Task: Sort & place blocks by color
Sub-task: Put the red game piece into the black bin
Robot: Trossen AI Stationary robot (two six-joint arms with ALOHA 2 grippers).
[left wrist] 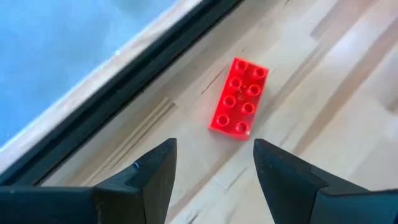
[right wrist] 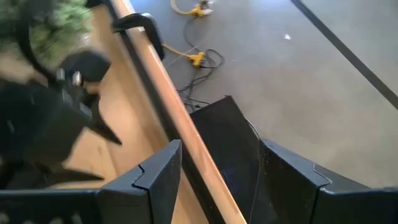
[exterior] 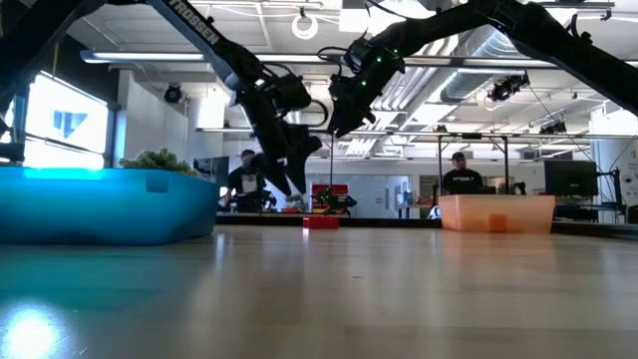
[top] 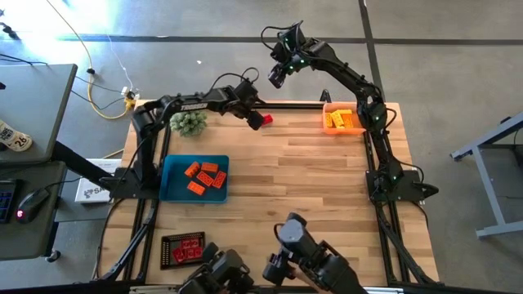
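Left gripper (left wrist: 214, 168) hangs over the far edge of the table (top: 310, 188), fingers spread with nothing between them. Red brick (left wrist: 239, 96) lies flat on the wood just ahead of the fingertips, studs up, two rows of four, not touched by either finger. Brick sits close beside the table's dark edge rail, its long side tilted to the rail.

High view: same red brick (top: 266, 119) shows at the tip of the left gripper (top: 253, 117), near the middle of the far edge. Low view: brick (exterior: 320, 221) rests on the tabletop, gripper (exterior: 289, 179) above it and clear of it.

Right gripper (top: 276, 79) is raised beyond the far edge, out over the floor; wrist view shows its fingers apart and empty (right wrist: 217, 180).

Blue tray (top: 173, 192) on the left side holds several orange bricks (top: 206, 176). Orange bin (top: 353, 129) at the far right corner holds yellow-orange bricks (top: 337, 118). Dark flat tray (top: 167, 245) near the left front corner holds red bricks (top: 186, 249).

Fuzzy green plant (top: 188, 122) stands at the far left, beside the left arm. Two people show in the room behind, low view
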